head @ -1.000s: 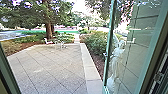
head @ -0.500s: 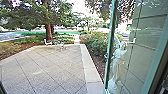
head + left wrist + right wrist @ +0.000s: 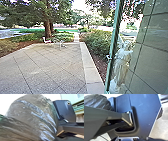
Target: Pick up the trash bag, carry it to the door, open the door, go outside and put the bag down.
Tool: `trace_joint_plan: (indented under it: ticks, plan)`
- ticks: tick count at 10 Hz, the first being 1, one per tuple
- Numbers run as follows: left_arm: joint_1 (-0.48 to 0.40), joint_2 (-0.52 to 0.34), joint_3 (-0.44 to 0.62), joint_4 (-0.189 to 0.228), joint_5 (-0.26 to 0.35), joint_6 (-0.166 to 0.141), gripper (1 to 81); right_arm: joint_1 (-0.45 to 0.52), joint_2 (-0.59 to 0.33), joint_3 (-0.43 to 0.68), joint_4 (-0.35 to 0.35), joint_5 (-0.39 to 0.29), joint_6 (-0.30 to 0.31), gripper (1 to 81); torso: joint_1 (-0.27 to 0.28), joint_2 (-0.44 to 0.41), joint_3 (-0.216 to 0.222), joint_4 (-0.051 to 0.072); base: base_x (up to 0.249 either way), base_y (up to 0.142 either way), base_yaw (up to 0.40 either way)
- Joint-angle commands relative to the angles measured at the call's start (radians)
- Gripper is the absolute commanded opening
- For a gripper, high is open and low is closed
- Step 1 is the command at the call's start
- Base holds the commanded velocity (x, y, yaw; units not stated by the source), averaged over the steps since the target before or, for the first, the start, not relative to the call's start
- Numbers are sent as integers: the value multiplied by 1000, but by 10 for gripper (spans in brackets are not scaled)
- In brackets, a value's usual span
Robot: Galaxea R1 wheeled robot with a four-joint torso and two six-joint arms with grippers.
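The glass door (image 3: 113, 40) with its green edge stands open at the right of the head view, a small metal fitting (image 3: 108, 57) on that edge. In the left wrist view the dark, shiny trash bag (image 3: 31, 115) bulges large and close to the camera. Part of the same kind of crinkled dark plastic bag (image 3: 96, 102) shows in the right wrist view, behind a robot arm link. What holds the bag is hidden, and the state of both grippers cannot be made out.
Paved yard (image 3: 50, 67) stretches ahead, bordered on the right by a pale kerb (image 3: 91, 72) and bushes (image 3: 97, 42). A white chair (image 3: 46, 40) and small table (image 3: 60, 43) stand farther off, near a tree (image 3: 47, 27). A pale shape (image 3: 121, 63) shows in the door's glass.
The head camera has moved forward through the doorway. The frame at the left has passed out of the picture, and the door's edge stands farther right.
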Motion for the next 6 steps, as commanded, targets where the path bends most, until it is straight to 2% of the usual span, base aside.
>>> trace_joint_plan:
  ticks: [1,6]
  plan:
    - [-46,20,16,-2,55,-1,10,35,-7,7,-22,-62,-31,811,0,0,0,0,133,0,0]
    - [-46,19,16,-2,55,-1,10,35,-7,8,-22,-62,-31,811,0,0,0,0,131,0,0]
